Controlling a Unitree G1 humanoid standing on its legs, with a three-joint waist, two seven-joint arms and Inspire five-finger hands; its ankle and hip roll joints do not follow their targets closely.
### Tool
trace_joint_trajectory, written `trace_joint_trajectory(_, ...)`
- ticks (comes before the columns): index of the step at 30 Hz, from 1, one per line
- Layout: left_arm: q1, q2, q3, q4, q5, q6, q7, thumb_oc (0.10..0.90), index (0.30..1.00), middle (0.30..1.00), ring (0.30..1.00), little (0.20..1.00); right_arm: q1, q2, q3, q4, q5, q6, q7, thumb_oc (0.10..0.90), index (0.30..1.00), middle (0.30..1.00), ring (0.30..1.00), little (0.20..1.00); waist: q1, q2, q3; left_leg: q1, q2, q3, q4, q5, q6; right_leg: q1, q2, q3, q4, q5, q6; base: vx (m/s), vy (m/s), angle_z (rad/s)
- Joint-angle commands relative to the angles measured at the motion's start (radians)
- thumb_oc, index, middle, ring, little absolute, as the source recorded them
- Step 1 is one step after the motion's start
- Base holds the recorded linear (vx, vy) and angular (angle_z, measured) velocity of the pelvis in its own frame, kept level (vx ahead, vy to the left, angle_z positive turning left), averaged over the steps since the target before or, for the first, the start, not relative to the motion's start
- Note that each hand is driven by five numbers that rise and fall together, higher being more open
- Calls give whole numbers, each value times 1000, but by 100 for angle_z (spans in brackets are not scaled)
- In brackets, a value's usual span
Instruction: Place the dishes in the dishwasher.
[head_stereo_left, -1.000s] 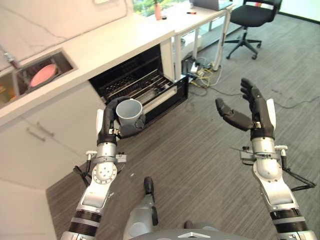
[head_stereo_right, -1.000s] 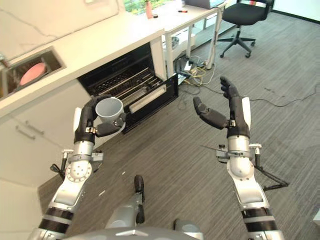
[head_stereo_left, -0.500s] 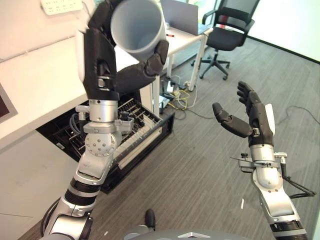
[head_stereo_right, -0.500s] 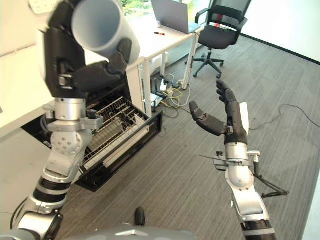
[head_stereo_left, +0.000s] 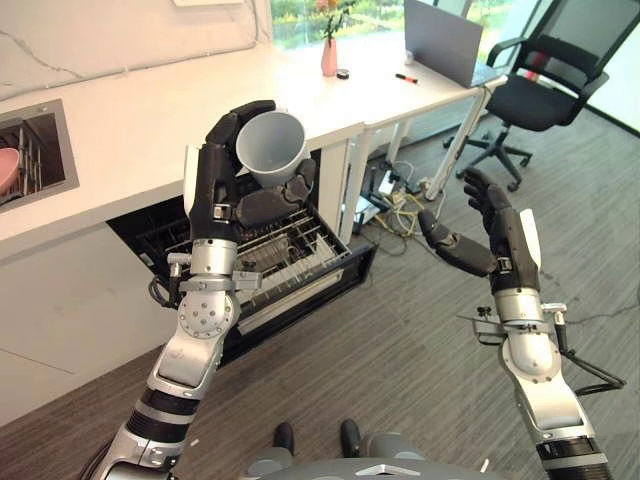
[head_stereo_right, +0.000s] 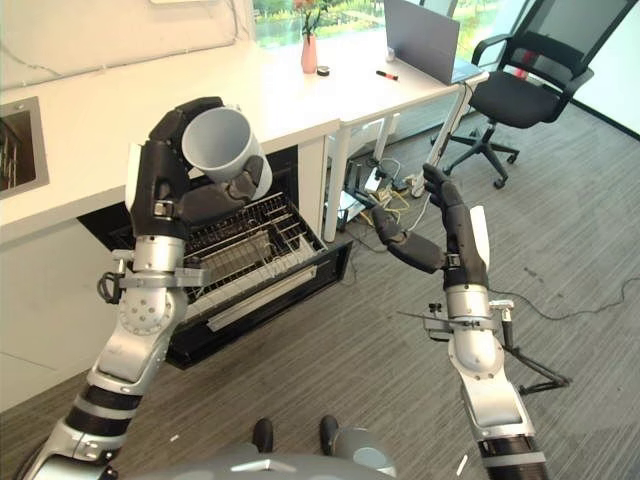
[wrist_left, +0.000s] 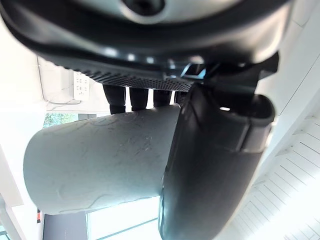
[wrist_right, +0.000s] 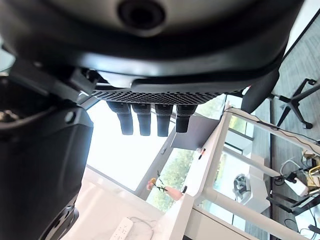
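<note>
My left hand is shut on a light grey cup, fingers and thumb curled round its wall, the mouth tilted up towards the camera. In the left wrist view the cup lies between thumb and fingers. It is held in the air above the open dishwasher, whose wire rack is pulled out under the white counter. My right hand hangs open in the air over the floor, to the right of the dishwasher, holding nothing; its straight fingers show in the right wrist view.
A sink with a pink dish is set in the counter at far left. A white desk with a laptop and a pink vase stands behind, cables beneath it. A black office chair stands at right on grey wood-look floor.
The camera has swung, so the whole scene has shifted. My left hand with the cup was raised close to the camera half a second ago and now sits lower, over the rack. The right hand stays open.
</note>
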Motion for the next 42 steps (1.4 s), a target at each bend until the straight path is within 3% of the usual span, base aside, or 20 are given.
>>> trace_joint_trajectory(1,-28,29,65,-104,62,-94,-11,400,300,300,300,300,-86,-22,-55,-76,91,-91,4,800,900,900,900,900,-2,-19,-86,-27,-78,47,-25,-5,18,127,19,-1,-60,-22,27,23,-39,4)
trace_joint_trajectory(4,7,33,85,-110,66,-92,-19,400,300,300,300,300,-92,-16,-44,-58,125,-89,17,800,900,900,900,900,18,-13,-89,-20,-89,31,-25,1,23,146,15,4,-84,-25,20,16,-45,3)
trace_joint_trajectory(7,59,34,127,-118,58,-88,-26,400,300,300,300,300,-125,-31,-14,-16,131,-78,23,800,900,900,900,900,67,-9,-75,-45,-117,-133,-15,24,-3,150,-8,25,-99,-6,20,-61,38,7)
trace_joint_trajectory(9,43,35,120,-105,44,-93,-34,400,300,300,300,300,-119,-58,-60,-39,129,-80,14,800,900,900,900,900,43,-28,-59,-85,8,-79,21,7,-36,123,-110,25,-118,-2,57,-209,324,26)
trace_joint_trajectory(10,40,36,119,-102,44,-94,-34,400,300,300,300,300,-118,-58,-62,-40,129,-79,14,800,900,900,900,900,44,-28,-57,-92,8,-79,28,10,-37,118,-109,25,-116,2,58,-119,241,53)
trace_joint_trajectory(11,28,34,109,-94,39,-99,-37,400,300,300,300,300,-112,-60,-78,-46,140,-81,8,800,900,900,900,900,28,-29,-64,-88,72,-61,22,16,-46,103,-133,26,-130,-3,66,-103,236,71)
trace_joint_trajectory(12,17,30,93,-79,32,-104,-35,400,300,300,300,300,-104,-57,-92,-56,160,-89,2,800,900,900,900,900,11,-18,-73,-85,130,-49,-2,42,-62,88,-143,27,-149,-6,75,-66,453,63)
trace_joint_trajectory(13,-8,27,66,-55,25,-102,-36,400,300,300,300,300,-92,-58,-114,-65,186,-100,-8,800,900,900,900,900,-7,5,-75,-124,204,-51,-25,103,-109,88,-164,25,-182,-15,92,44,450,47)
trace_joint_trajectory(17,-57,25,5,6,25,-88,-46,400,300,300,300,300,-101,-59,-153,-78,204,-116,-37,800,900,900,900,900,-57,33,-75,-195,267,25,-25,113,-166,154,-233,4,-227,-32,136,144,358,68)
trace_joint_trajectory(21,-91,25,-36,35,32,-90,-60,400,300,300,300,300,-98,-37,-160,-113,183,-113,-42,800,900,900,900,900,-66,26,-81,-162,241,116,-16,95,-152,165,-311,20,-173,-22,177,220,416,-32)
trace_joint_trajectory(22,-108,27,-63,54,54,-88,-62,400,300,300,300,300,-104,-21,-150,-104,174,-111,-49,800,900,900,900,900,-61,17,-84,-154,219,138,-12,76,-132,150,-340,23,-126,15,183,137,282,-46)
trace_joint_trajectory(24,-125,30,-86,71,64,-83,-47,400,300,300,300,300,-108,14,-105,-89,151,-98,-67,800,900,900,900,900,-61,12,-80,-118,175,161,-15,37,-89,82,-349,46,39,114,153,187,432,-25)
trace_joint_trajectory(26,-132,32,-85,69,71,-76,-30,400,300,300,300,300,-115,25,-69,-82,145,-92,-51,800,900,900,900,900,-58,36,-50,-56,157,185,-21,15,-60,-8,-310,-42,216,131,136,220,565,-61)
trace_joint_trajectory(27,-141,32,-92,62,96,-68,-30,400,300,300,300,300,-102,19,-59,-94,133,-92,-40,800,900,900,900,900,-89,47,-40,-25,132,170,-25,2,-44,-63,-178,-33,287,70,134,319,564,-85)
trace_joint_trajectory(29,-146,23,-91,83,121,-57,-19,400,300,300,300,300,-90,9,-74,-90,124,-92,-47,800,900,900,900,900,-117,40,-49,-4,106,154,-25,-11,-31,-100,-27,-6,225,-10,104,266,332,-43)
trace_joint_trajectory(30,-148,22,-82,88,133,-53,-5,400,300,300,300,300,-96,7,-73,-91,134,-95,-52,800,900,900,900,900,-113,33,-54,5,90,164,-25,-30,-29,-96,-18,-29,173,-23,90,183,92,13)
trace_joint_trajectory(31,-149,19,-65,93,139,-47,15,400,300,300,300,300,-96,9,-69,-90,142,-97,-56,800,900,900,900,900,-95,13,-64,4,63,175,-25,-43,-30,-58,-53,-72,26,-21,68,160,-3,27)
trace_joint_trajectory(33,-106,17,-50,87,148,-45,9,400,300,300,300,300,-87,5,-49,-92,152,-102,-48,800,900,900,900,900,-80,11,-63,30,71,182,-25,-42,-22,-3,-97,-87,1,5,79,95,7,-3)
trace_joint_trajectory(34,-116,13,-61,105,151,-44,-4,400,300,300,300,300,-75,-5,-40,-99,163,-93,-21,800,900,900,900,900,-86,1,-74,29,63,178,-25,-43,-26,26,-85,-34,-34,-8,70,98,25,-25)
trace_joint_trajectory(42,-71,16,-26,101,163,-50,-22,400,300,300,300,300,-103,-27,-46,-89,210,-79,23,800,900,900,900,900,-60,10,-131,68,68,191,-25,-56,-51,164,-137,-76,-260,40,79,92,-29,4)
